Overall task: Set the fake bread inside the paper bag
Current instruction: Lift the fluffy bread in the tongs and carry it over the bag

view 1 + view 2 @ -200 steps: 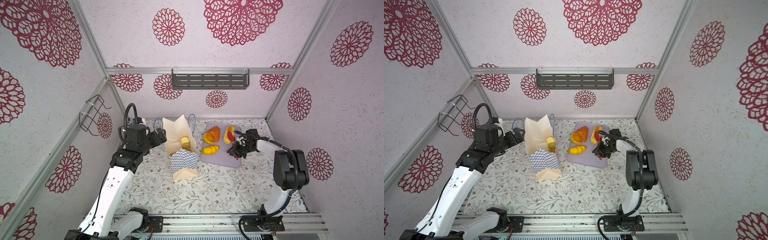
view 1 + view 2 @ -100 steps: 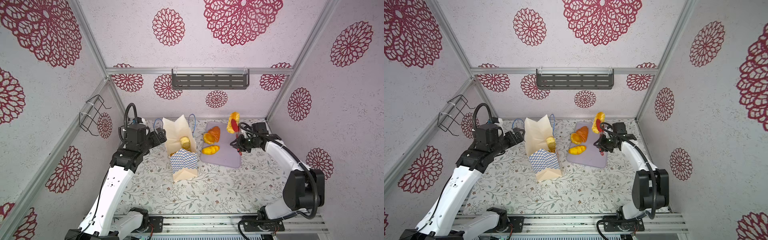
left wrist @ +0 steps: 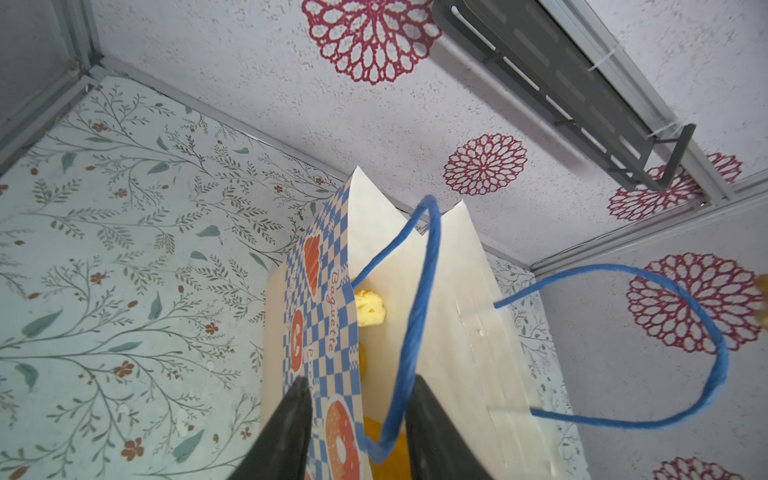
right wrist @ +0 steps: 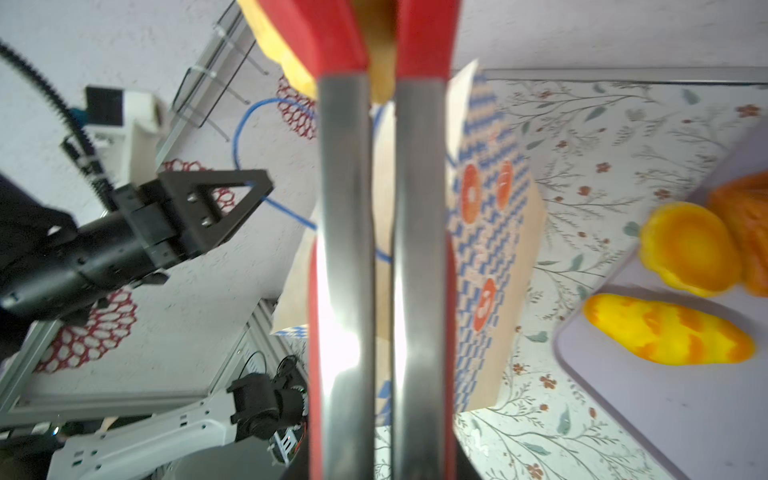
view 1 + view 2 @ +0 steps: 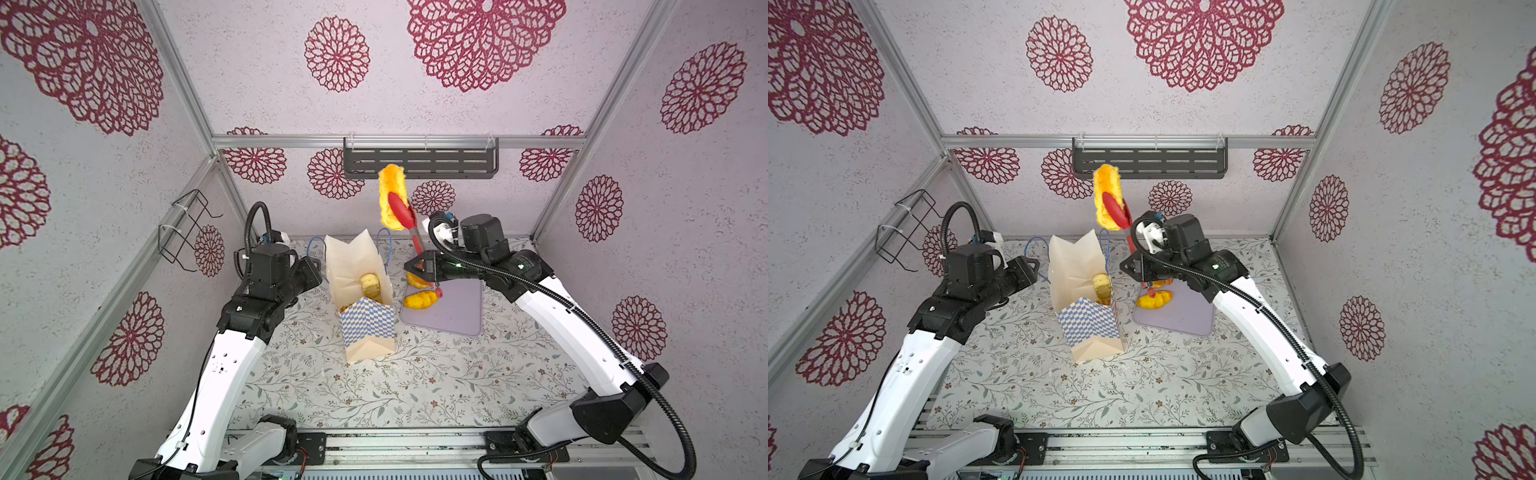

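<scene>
Right pincer (image 5: 419, 268) clenched on red-tipped steel tongs (image 5: 402, 212), long yellow fake bread loaf (image 5: 391, 189) at tong tips high above pincer, up-right of cream chequered paper bag (image 5: 368, 326), left pincer (image 3: 359, 386) at blue bag handle, grip unclear.

Paper bag (image 5: 368, 328) just left of tray (image 5: 457, 313), loaves (image 5: 420, 300) on tray

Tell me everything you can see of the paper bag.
The paper bag stands upright and open on the floral table, beside the lilac tray. Outside it is blue-and-white chequered with orange bread motifs and the word Baguette; inside plain cream. Two thin blue cord handles rise from its rim. Yellow fake bread lies inside. The jaws of the left gripper are at one handle; contact is unclear.
</scene>
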You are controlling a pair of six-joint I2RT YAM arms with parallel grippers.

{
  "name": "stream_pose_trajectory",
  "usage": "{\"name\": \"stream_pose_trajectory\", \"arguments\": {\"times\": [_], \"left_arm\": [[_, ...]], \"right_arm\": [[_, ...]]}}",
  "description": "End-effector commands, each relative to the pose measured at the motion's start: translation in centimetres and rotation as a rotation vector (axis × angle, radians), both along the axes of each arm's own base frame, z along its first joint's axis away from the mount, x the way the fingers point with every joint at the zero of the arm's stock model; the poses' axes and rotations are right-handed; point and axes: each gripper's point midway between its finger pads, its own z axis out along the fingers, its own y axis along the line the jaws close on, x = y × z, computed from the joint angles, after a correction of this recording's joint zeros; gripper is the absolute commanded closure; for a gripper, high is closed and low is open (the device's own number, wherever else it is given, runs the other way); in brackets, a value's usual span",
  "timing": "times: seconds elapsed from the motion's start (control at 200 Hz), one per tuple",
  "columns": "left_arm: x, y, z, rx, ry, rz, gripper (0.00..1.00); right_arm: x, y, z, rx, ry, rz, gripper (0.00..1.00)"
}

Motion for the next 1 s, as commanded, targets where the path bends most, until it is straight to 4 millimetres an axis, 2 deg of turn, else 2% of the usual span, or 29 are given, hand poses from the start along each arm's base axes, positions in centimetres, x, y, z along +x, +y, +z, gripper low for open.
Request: {"name": "stream_pose_trajectory", "arguments": {"times": [0.0, 0.1, 0.205, 0.43, 0.625, 0.746, 0.996], "left_arm": [[0.1, 0.2, 0.3, -0.006, -0.001, 0.008, 0.67], [0.1, 0.3, -0.1, -0.003, 0.01, 0.01, 0.73], [0.1, 0.2, -0.1, -0.003, 0.01, 0.009, 0.8], [0.1, 0.4, -0.2, 0.005, 0.012, 0.015, 0.9], [0.3, 0.2, -0.2, 0.0, 0.009, 0.011, 0.95], [0.3, 0.2, -0.1, -0.001, 0.007, 0.011, 0.96], [0.4, 0.2, -0.3, -0.004, 0.012, 0.01, 0.98]], "right_arm": [[-1.3, 1.8, 0.3, -0.035, -0.052, 0.055, 0.78], [-2.5, 3.2, -0.9, -0.073, -0.043, 0.093, 0.78], [-3.0, 3.5, -2.5, -0.126, -0.02, 0.095, 0.79], [-4.2, 3.1, -4.6, -0.208, 0.006, 0.106, 0.79], [-5.2, 2.5, -5.8, -0.276, 0.022, 0.114, 0.76], [-5.5, 2.3, -5.4, -0.278, 0.014, 0.112, 0.75], [-5.7, 2.1, -3.0, -0.235, -0.015, 0.103, 0.72]]}}
